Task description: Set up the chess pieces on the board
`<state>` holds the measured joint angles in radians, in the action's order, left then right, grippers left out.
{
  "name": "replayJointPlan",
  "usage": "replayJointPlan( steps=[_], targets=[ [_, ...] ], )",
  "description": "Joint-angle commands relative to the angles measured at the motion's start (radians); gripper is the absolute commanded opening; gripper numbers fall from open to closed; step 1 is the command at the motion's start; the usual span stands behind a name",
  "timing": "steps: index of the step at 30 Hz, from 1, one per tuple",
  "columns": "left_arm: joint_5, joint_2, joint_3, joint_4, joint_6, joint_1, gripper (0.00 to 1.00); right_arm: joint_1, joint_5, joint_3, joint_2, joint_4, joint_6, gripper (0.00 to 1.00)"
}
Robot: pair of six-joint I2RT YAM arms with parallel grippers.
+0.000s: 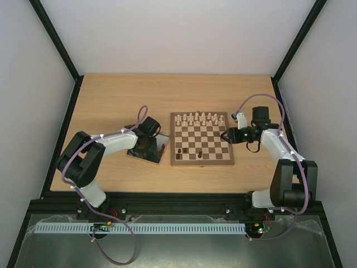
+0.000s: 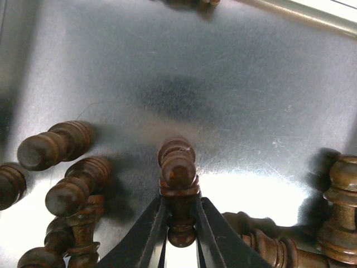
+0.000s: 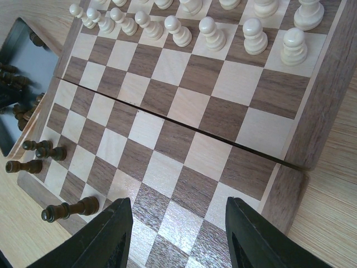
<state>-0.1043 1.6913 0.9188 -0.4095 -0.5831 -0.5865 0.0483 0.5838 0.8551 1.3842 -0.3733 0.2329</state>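
one dark piece (image 2: 177, 164) is caught in the left pincer (image 2: 179, 200), which is clenched on the narrow neck just under the collar, above the metal tray (image 2: 223, 84). i cannot tell whether its base is off the metal. several more chess pieces (image 2: 56, 146) lie on their sides around it, the nearest just beside the fingers. the right pincer (image 3: 184, 240) is released, fingers spread around nothing, hanging over the middle of the board's right edge.

the piece looks like turned hardwood: probably light, stiff and smooth, not fragile. a pinch on the round head would likely slip or let it swing. the waist is the better hold, since the collar above the fingers should stop it sliding down. its small base means it will probably topple if set down tilted.

the tray lies just beside the board's left edge on the worktop (image 1: 111, 95), so the piece must clear the tray's rim and the board's raised border. light pieces (image 1: 199, 118) fill the two far rows. a few dark ones stand near the near left corner. the middle and most of the near rows are bare, leaving room on the left half, well apart from the right arm.
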Motion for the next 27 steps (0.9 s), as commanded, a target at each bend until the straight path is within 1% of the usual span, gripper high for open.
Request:
replayJointPlan(
  steps=[1,6,9,13,16,18,20,24,26,27],
  targets=[
    [-0.032,-0.021,-0.024,-0.035,0.005,-0.005,0.13,-0.003,0.025,0.018,0.009,-0.046,0.013,0.49],
    [-0.049,-0.072,-0.013,-0.03,0.092,-0.005,0.09,-0.003,0.032,0.021,0.004,-0.042,0.006,0.49],
    [-0.009,-0.136,-0.018,0.0,0.165,-0.013,0.08,-0.005,0.066,0.036,-0.02,-0.047,0.018,0.49],
    [0.074,-0.211,-0.008,0.034,0.266,-0.047,0.07,-0.022,0.136,0.089,-0.068,-0.105,0.131,0.49],
    [0.147,-0.246,0.015,0.048,0.334,-0.089,0.07,-0.074,0.151,0.144,-0.088,-0.169,0.246,0.49],
    [0.168,-0.261,0.033,0.048,0.386,-0.121,0.07,-0.117,0.151,0.178,-0.092,-0.209,0.32,0.49],
    [0.177,-0.266,0.051,0.041,0.405,-0.141,0.07,-0.156,0.149,0.202,-0.089,-0.217,0.35,0.49],
    [0.245,-0.258,0.071,0.043,0.416,-0.145,0.07,-0.221,0.176,0.226,-0.069,-0.2,0.31,0.48],
    [0.249,-0.197,0.146,-0.016,0.426,-0.145,0.07,-0.241,0.154,0.22,-0.068,-0.176,0.273,0.48],
    [0.249,-0.153,0.202,-0.074,0.434,-0.145,0.07,-0.242,0.14,0.218,-0.07,-0.169,0.259,0.48]
  ],
)
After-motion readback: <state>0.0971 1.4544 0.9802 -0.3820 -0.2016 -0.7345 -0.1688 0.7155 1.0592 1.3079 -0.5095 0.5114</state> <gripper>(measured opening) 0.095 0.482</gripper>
